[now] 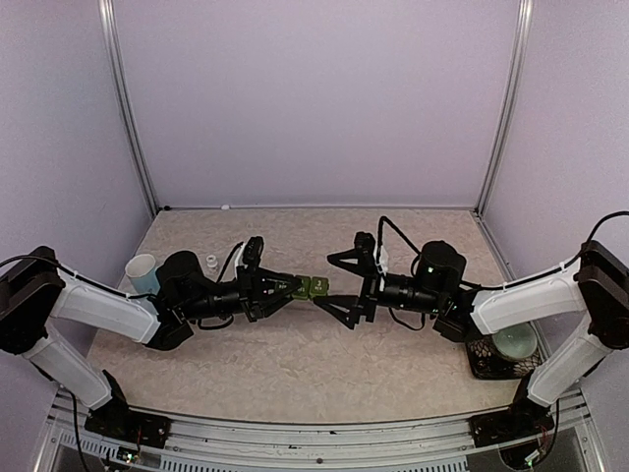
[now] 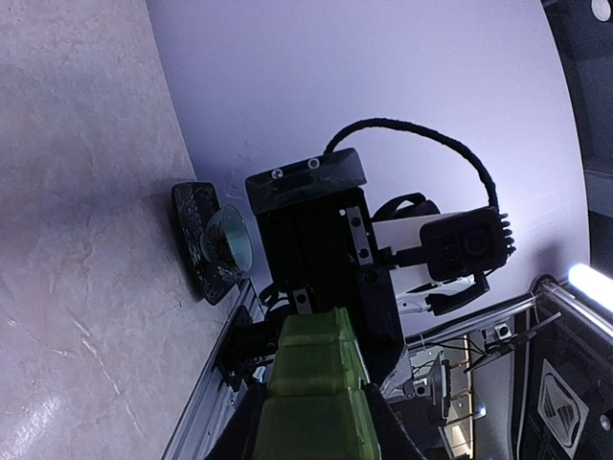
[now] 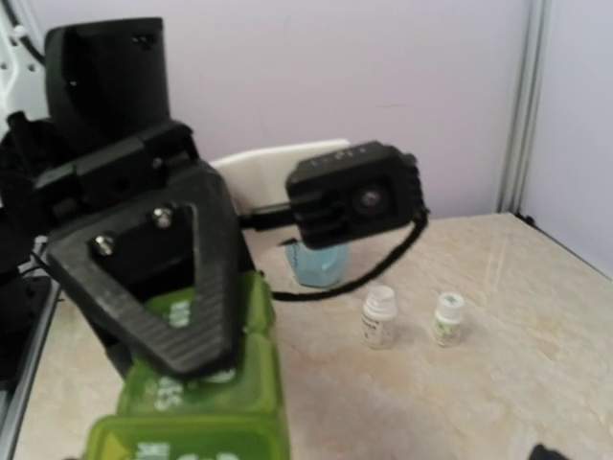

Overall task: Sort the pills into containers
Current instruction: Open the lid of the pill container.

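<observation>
The left gripper [image 1: 298,286] clamps one end of the green pill-box strip [image 1: 314,287], lifted over mid-table. The right gripper [image 1: 332,281] is spread open at its free end. A hard pry could twist the strip loose. Farther back stand two white bottles [image 3: 380,316] and a blue mug [image 1: 142,272].

Pretty bare setup tbh: a beige marbled table [image 1: 295,379] boxed in by a plain pale lilac back wall [image 1: 314,98] and matching side walls. Silver metal posts [image 1: 128,108] stand at the table's back corners, and an aluminium rail [image 1: 324,431] runs along its near edge. A bright strip light [image 2: 592,286] glows somewhere beyond the table.
</observation>
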